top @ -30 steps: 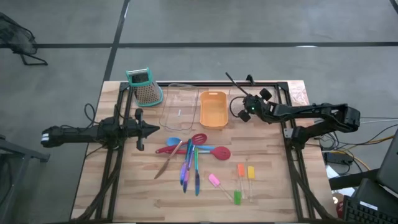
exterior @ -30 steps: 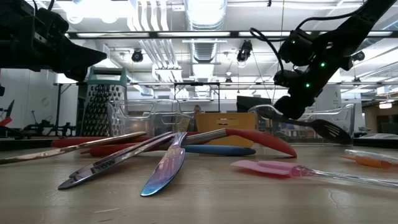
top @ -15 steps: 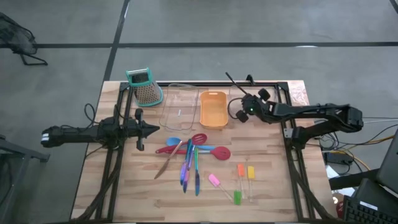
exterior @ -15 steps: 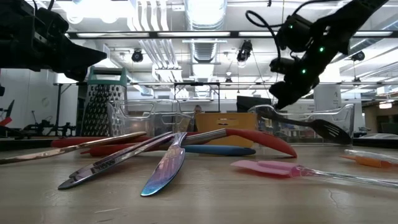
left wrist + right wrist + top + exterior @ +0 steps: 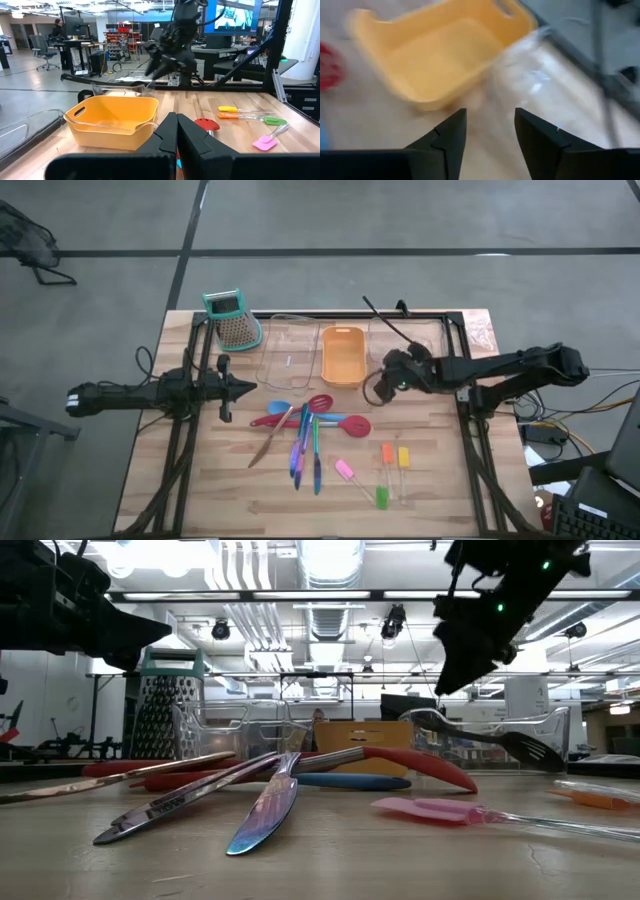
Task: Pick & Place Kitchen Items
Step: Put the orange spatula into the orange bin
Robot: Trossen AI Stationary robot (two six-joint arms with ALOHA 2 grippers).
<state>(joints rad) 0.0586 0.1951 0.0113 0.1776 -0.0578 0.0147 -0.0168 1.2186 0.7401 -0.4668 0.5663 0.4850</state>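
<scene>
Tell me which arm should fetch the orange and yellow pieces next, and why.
Right. The right gripper is open, empty and above the table just behind the orange piece and yellow piece. The left gripper is shut, parked on the far side of the utensil pile.

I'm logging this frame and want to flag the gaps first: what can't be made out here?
- Right wrist view: motion blur smears the orange tray and the clear tray; their contents can't be read.
- High view: the clear tray's walls barely show, so how the long black spoon rests on it is unclear.
- Low view: the right gripper is a dark silhouette cut by the top edge.
- High view: the crossed sticks overlap; count uncertain.
</scene>
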